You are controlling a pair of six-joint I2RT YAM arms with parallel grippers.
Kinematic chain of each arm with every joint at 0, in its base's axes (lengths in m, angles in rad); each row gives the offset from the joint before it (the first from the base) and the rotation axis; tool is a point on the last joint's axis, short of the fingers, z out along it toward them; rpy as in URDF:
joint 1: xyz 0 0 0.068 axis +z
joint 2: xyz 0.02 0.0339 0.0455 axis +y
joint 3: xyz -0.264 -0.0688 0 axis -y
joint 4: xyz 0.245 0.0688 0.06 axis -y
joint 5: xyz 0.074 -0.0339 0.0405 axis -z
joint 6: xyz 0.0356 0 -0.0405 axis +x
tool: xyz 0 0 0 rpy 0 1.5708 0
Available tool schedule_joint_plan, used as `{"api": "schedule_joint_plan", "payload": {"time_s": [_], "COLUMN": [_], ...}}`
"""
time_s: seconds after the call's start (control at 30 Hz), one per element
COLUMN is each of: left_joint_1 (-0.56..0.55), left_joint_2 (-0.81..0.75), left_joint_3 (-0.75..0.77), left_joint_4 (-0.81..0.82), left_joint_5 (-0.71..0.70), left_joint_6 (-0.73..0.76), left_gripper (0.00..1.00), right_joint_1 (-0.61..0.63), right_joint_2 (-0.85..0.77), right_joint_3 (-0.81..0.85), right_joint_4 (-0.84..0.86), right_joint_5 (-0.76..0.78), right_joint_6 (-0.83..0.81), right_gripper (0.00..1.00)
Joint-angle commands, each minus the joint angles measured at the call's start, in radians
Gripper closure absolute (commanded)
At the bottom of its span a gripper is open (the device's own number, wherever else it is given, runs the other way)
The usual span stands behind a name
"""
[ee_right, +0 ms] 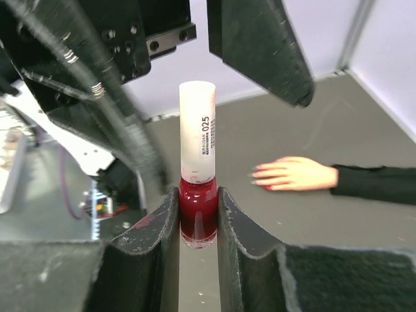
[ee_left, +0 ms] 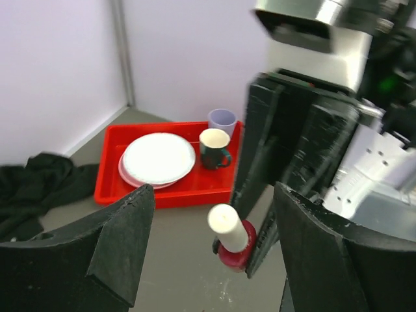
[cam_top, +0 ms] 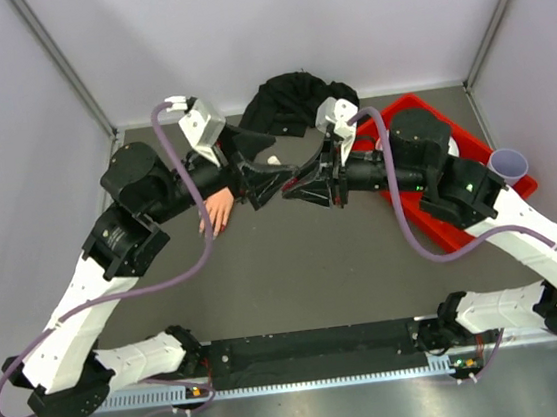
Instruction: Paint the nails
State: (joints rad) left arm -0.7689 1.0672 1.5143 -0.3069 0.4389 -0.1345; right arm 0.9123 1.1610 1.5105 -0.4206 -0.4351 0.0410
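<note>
The right end effector (ee_right: 197,195) is closed narrowly on the red glass body of the polish bottle (ee_right: 198,221), its two fingers pressing the glass from either side and holding it upright. This leaves the white cap (ee_right: 197,130) standing free above its fingers, which looks deliberate, since the cap is the part the other arm needs. The left end effector (ee_left: 213,198) faces it with its jaws spread wide and nothing in them. The cap sits just ahead of and between those fingers, not yet touched, and this reads as a line-up to grip and unscrew it. Holding the bottle in the air between the two arms gives one of them something to twist against.

The nails (ee_right: 257,174) are on the mannequin hand (ee_right: 296,173), which lies flat on the worktop (cam_top: 296,277), off to one side of the right end effector and well apart from the bottle – beside and behind the left end effector's fingers in the top view. They are small, but red polish shows on at least one of them. The black sleeve (ee_right: 374,184) runs away from the wrist. Beyond the left end effector's open fingers sits a red tray (ee_left: 107,188) of crockery, out of the way
</note>
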Motion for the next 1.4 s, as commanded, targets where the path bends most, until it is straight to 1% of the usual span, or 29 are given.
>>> {"api": "schedule_joint_plan", "payload": {"time_s": [0.0, 0.1, 0.13, 0.27, 0.47, 0.57, 0.6, 0.7, 0.73, 0.8, 0.83, 0.87, 0.9, 0.93, 0.97, 1.0, 1.03, 1.07, 1.1, 1.13, 1.17, 1.2, 1.23, 1.27, 1.3, 1.33, 1.37], "left_joint_1": [-0.001, 0.000, 0.000, 0.000, -0.001, 0.000, -0.001, 0.000, 0.000, 0.000, 0.000, 0.000, 0.002, 0.003, 0.009, 0.017, 0.025, 0.046, 0.060, 0.072, 0.086, 0.086, 0.083, 0.082, 0.082, 0.079, 0.077], "left_joint_2": [0.051, 0.068, 0.071, 0.074, 0.065, 0.066, 0.073, 0.079, 0.080, 0.085, 0.086, 0.091, 0.096, 0.099, 0.105, 0.108, 0.109, 0.108, 0.111, 0.114, 0.123, 0.135, 0.155, 0.206, 0.230, 0.252, 0.281], "left_joint_3": [0.072, 0.076, 0.073, 0.047, 0.009, 0.003, 0.004, 0.007, 0.006, 0.007, 0.004, 0.003, 0.001, -0.002, -0.015, -0.026, -0.064, -0.089, -0.112, -0.167, -0.196, -0.215, -0.204, -0.186, -0.166, -0.131, -0.120], "left_joint_4": [-0.038, -0.018, -0.005, 0.044, 0.101, 0.109, 0.104, 0.109, 0.114, 0.123, 0.132, 0.140, 0.149, 0.173, 0.198, 0.230, 0.286, 0.421, 0.516, 0.620, 0.904, 1.027, 1.124, 1.287, 1.334, 1.380, 1.444], "left_joint_5": [-0.175, -0.215, -0.219, -0.230, -0.210, -0.194, -0.186, -0.146, -0.132, -0.079, -0.057, -0.036, 0.024, 0.058, 0.108, 0.188, 0.363, 0.455, 0.531, 0.695, 0.751, 0.797, 0.892, 0.921, 0.952, 0.990, 1.006], "left_joint_6": [-0.077, -0.148, -0.166, -0.240, -0.303, -0.318, -0.320, -0.323, -0.321, -0.320, -0.320, -0.320, -0.315, -0.300, -0.287, -0.277, -0.275, -0.295, -0.327, -0.426, -0.501, -0.659, -0.735, -0.808, -0.921, -0.965, -0.999], "left_gripper": [0.23, 0.30, 0.33, 0.40, 0.49, 0.52, 0.55, 0.59, 0.68, 0.76, 0.86, 0.90, 0.95, 1.00, 1.00, 1.00, 1.00, 1.00, 1.00, 1.00, 1.00, 1.00, 1.00, 1.00, 1.00, 1.00, 1.00], "right_joint_1": [-0.007, -0.007, -0.007, -0.006, -0.007, -0.007, -0.007, -0.009, -0.007, -0.007, -0.006, -0.006, -0.007, -0.007, -0.007, -0.007, -0.007, -0.006, -0.007, -0.007, -0.007, -0.007, -0.007, -0.009, -0.007, -0.007, -0.007], "right_joint_2": [-0.027, -0.034, -0.035, -0.034, -0.035, -0.034, -0.032, -0.032, -0.027, -0.021, -0.018, -0.009, -0.007, -0.003, 0.000, -0.004, -0.004, -0.004, -0.006, -0.006, -0.003, 0.006, 0.011, 0.019, 0.025, 0.028, 0.032], "right_joint_3": [-0.006, -0.022, -0.029, -0.030, -0.041, -0.046, -0.046, -0.045, -0.042, -0.036, -0.027, -0.024, -0.013, -0.007, -0.006, -0.007, -0.007, -0.006, -0.001, 0.002, 0.008, 0.019, 0.022, 0.017, 0.010, 0.008, 0.007], "right_joint_4": [0.029, 0.049, 0.055, 0.068, 0.089, 0.109, 0.111, 0.124, 0.131, 0.135, 0.137, 0.138, 0.140, 0.140, 0.149, 0.155, 0.164, 0.178, 0.187, 0.197, 0.215, 0.233, 0.252, 0.288, 0.360, 0.394, 0.413], "right_joint_5": [0.101, 0.139, 0.151, 0.202, 0.233, 0.237, 0.240, 0.248, 0.248, 0.251, 0.253, 0.256, 0.251, 0.242, 0.213, 0.190, 0.161, 0.094, 0.057, -0.035, -0.091, -0.153, -0.265, -0.315, -0.359, -0.405, -0.419], "right_joint_6": [-0.079, -0.084, -0.084, -0.082, -0.075, -0.070, -0.070, -0.058, -0.056, -0.049, -0.047, -0.049, -0.049, -0.049, -0.049, -0.021, -0.018, -0.010, -0.001, 0.013, 0.037, 0.054, 0.100, 0.135, 0.167, 0.218, 0.238], "right_gripper": [1.00, 1.00, 1.00, 1.00, 1.00, 1.00, 1.00, 1.00, 1.00, 1.00, 1.00, 1.00, 1.00, 1.00, 1.00, 1.00, 1.00, 1.00, 1.00, 1.00, 1.00, 1.00, 1.00, 1.00, 1.00, 1.00, 1.00]}}
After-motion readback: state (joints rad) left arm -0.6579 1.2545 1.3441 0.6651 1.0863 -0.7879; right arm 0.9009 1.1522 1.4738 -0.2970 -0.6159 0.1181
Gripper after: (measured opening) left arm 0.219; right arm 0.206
